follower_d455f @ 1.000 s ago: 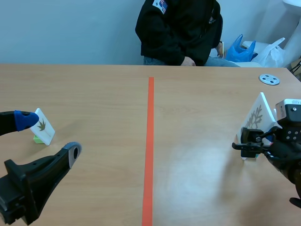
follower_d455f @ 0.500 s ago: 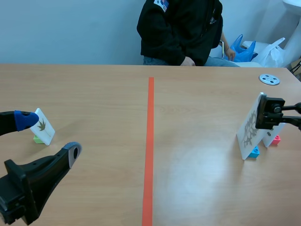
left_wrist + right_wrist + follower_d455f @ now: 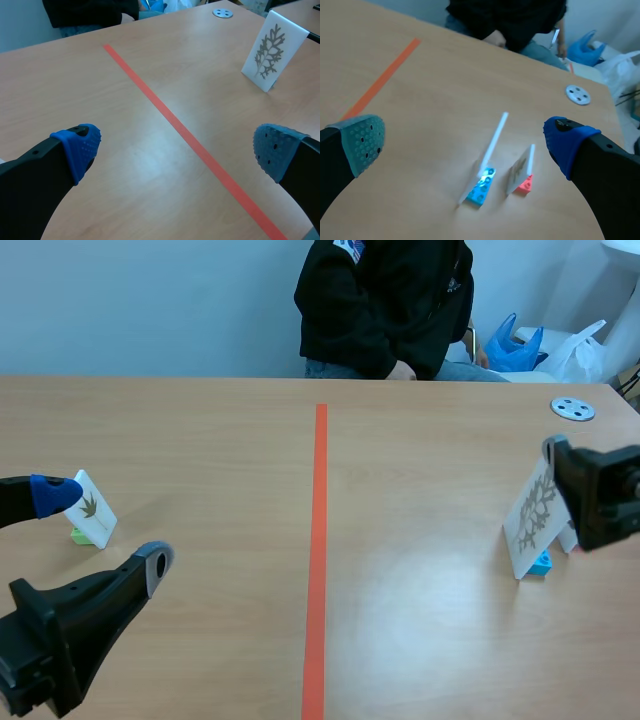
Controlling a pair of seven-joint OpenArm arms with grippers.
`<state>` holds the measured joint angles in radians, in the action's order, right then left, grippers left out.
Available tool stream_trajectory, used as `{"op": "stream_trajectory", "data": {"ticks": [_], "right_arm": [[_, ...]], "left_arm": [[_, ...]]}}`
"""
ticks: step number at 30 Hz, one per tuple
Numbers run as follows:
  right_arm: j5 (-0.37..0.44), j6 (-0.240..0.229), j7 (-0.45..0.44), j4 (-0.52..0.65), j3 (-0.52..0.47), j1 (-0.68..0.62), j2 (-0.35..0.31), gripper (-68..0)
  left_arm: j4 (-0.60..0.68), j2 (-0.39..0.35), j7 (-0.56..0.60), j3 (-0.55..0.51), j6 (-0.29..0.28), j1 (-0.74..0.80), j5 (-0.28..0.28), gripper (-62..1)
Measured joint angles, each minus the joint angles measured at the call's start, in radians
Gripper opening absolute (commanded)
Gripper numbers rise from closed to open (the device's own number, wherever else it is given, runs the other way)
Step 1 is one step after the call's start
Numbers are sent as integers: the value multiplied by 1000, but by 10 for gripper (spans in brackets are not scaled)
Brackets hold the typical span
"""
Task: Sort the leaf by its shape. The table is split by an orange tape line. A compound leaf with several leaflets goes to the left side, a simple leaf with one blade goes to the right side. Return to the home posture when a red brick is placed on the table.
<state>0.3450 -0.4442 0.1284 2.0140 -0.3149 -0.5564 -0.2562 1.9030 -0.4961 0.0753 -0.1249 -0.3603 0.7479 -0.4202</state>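
Observation:
A white card with a branching compound leaf (image 3: 535,512) stands on a blue brick (image 3: 482,185) on the right side of the table. Just behind it is a second card on a red brick (image 3: 521,172). My right gripper (image 3: 465,142) hovers open above both cards, holding nothing; its arm (image 3: 605,495) is right beside the compound leaf card. At the left, a small card with a single-blade leaf (image 3: 92,508) stands on a green brick. My left gripper (image 3: 105,530) is open around that spot, its blue pad touching or just in front of the card's edge.
The orange tape line (image 3: 318,540) runs down the middle of the table. A grey disc (image 3: 573,409) lies at the far right. A person in a dark jacket (image 3: 385,305) sits across the table. Blue and white bags (image 3: 515,345) lie behind the far right edge.
My right arm has risen from low beside the blue brick card and drawn back toward the right edge. The cards stay standing. The left arm has not moved.

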Motion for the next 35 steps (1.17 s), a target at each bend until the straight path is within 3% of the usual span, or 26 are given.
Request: {"op": "stream_trajectory", "data": {"ticks": [2,7,18,35], "right_arm": [[23,-31,14,36,0,-60,1,-7],[34,-55,39,77,11,-150,0,-8],[66,-47,24,76,198,-170,1,2],[65,-20,15,51,198,-170,1,4]], "left_arm": [[0,0,0,0,0,0,0,14],[0,0,0,0,0,0,0,14],[0,0,0,0,0,0,0,14],[0,0,0,0,0,0,0,14]]}}
